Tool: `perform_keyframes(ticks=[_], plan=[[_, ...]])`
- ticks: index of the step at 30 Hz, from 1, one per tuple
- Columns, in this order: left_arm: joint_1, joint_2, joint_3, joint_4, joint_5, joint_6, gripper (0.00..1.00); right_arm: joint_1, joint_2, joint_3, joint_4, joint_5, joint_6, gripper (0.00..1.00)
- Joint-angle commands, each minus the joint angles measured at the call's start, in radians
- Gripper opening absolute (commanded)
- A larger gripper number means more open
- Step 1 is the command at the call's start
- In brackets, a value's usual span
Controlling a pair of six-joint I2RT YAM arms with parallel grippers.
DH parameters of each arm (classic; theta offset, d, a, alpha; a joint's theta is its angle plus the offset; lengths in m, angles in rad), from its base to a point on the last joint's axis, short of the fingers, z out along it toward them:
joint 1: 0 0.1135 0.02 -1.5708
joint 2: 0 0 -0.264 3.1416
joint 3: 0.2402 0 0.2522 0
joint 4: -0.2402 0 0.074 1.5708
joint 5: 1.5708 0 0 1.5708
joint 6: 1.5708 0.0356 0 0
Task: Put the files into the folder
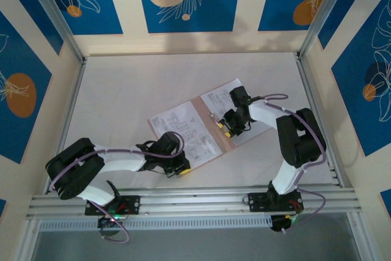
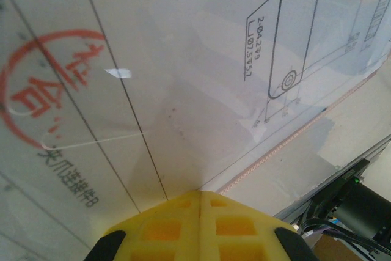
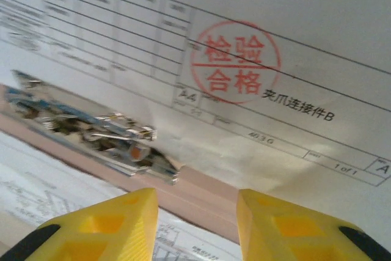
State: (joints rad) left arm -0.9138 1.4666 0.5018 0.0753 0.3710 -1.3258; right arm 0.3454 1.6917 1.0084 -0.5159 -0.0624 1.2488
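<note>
Nearest the lens, at the bottom of the overhead view: two arm bases bolted to a metal rail. Beyond, a pale table. Lying open and angled near its middle, the pinkish-tan folder. Spread over both folder halves, the files: white sheets printed with black line drawings and text. At the folder's near-left edge, the left gripper, yellow fingers pressed together, tip lowered close to the sheet's border; hard to tell whether any paper is caught between. Over the folder's spine, the right gripper, fingers spread apart, holding nothing. Along the spine, a metal clip. On the sheet just beyond the clip, a round red stamp.
</note>
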Motion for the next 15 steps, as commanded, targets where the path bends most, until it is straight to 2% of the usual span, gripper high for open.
perform_keyframes(ticks=[1,5,11,15], plan=[[0.008,-0.006,-0.007,-0.150,-0.053,0.021,0.00,-0.006,-0.074,0.020,0.001,0.017,-0.039,0.42],[0.026,-0.026,0.003,-0.190,-0.063,0.042,0.00,-0.018,-0.125,-0.013,0.039,0.022,-0.082,0.44],[0.092,-0.059,0.023,-0.295,-0.065,0.116,0.00,-0.045,-0.168,-0.050,0.046,-0.007,-0.159,0.31],[0.177,-0.092,0.040,-0.387,-0.072,0.188,0.00,-0.043,-0.190,-0.070,0.032,-0.027,-0.205,0.27]])
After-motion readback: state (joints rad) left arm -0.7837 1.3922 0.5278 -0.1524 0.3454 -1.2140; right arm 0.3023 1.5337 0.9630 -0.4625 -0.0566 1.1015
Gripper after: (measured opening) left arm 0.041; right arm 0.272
